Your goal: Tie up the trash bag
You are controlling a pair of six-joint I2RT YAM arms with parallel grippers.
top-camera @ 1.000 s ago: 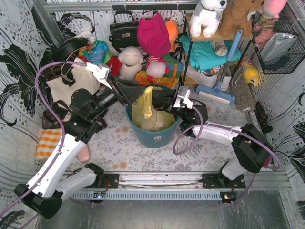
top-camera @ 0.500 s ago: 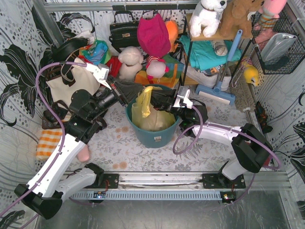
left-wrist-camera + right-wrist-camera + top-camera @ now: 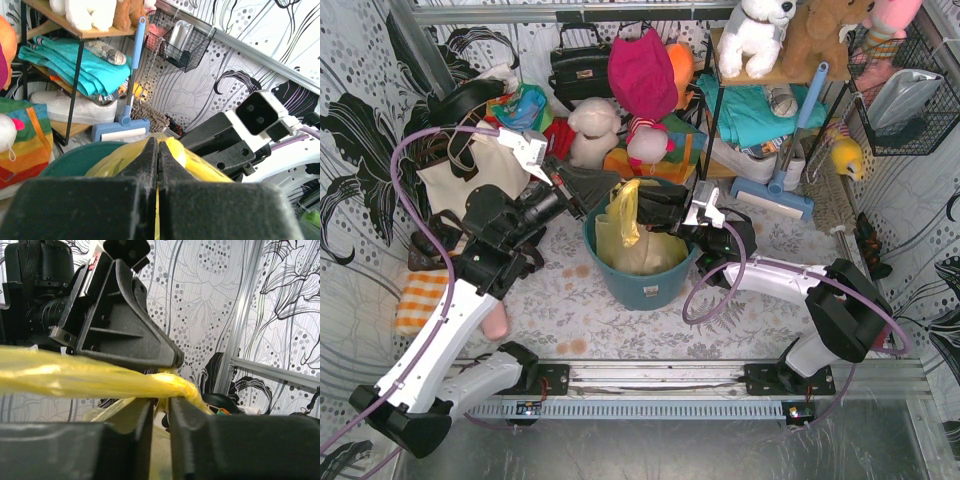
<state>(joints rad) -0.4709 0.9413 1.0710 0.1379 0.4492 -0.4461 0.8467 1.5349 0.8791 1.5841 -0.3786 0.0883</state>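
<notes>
The trash bag (image 3: 638, 250) is thin yellow plastic and sits inside a round teal bin (image 3: 650, 288). Its gathered top (image 3: 626, 205) rises above the rim. My left gripper (image 3: 611, 196) reaches in from the left and is shut on that top. In the left wrist view a sliver of yellow plastic (image 3: 158, 205) shows between the pressed jaws of the left gripper (image 3: 157, 144). My right gripper (image 3: 643, 212) faces it from the right. In the right wrist view the right gripper (image 3: 161, 402) has its jaws slightly parted, and a twisted strand of the bag (image 3: 100, 377) lies across the fingertips.
A cream tote bag (image 3: 460, 180) and an orange checked cloth (image 3: 420, 300) lie to the left. Stuffed toys (image 3: 592, 130) and a black handbag (image 3: 580, 65) crowd the back. A shelf rack (image 3: 760, 110) and a blue brush (image 3: 775, 190) stand to the right.
The left gripper's fingers, spread a second ago, have closed on the bag's top. The right gripper's jaws have parted a little.
</notes>
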